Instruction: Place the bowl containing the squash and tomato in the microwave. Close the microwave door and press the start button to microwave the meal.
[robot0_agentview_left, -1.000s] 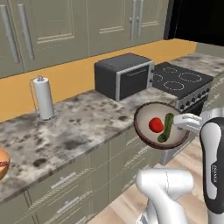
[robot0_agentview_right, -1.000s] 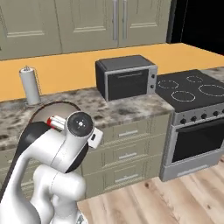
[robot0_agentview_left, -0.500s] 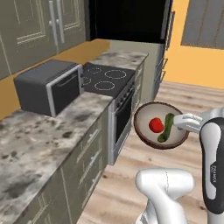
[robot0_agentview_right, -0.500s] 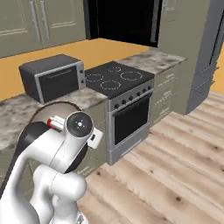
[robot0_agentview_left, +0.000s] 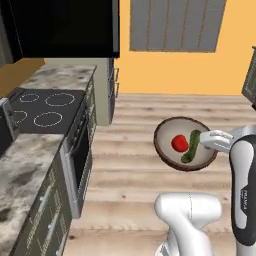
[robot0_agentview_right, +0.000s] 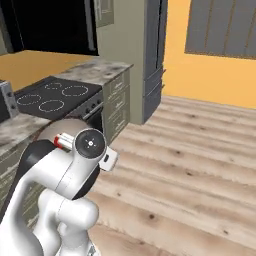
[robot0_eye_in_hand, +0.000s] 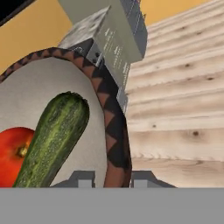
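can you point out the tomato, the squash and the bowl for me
tomato (robot0_agentview_left: 179, 143), left base view, on the middle of its red skin
squash (robot0_agentview_left: 191, 146), left base view, on the middle of its green body
bowl (robot0_agentview_left: 163, 150), left base view, on the bare pale inside near its left rim

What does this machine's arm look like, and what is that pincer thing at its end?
The arm is glossy white, built of rounded segments with dark joints and a round grey cap bearing a small white mark. The pincer ends in two small grey finger tips.
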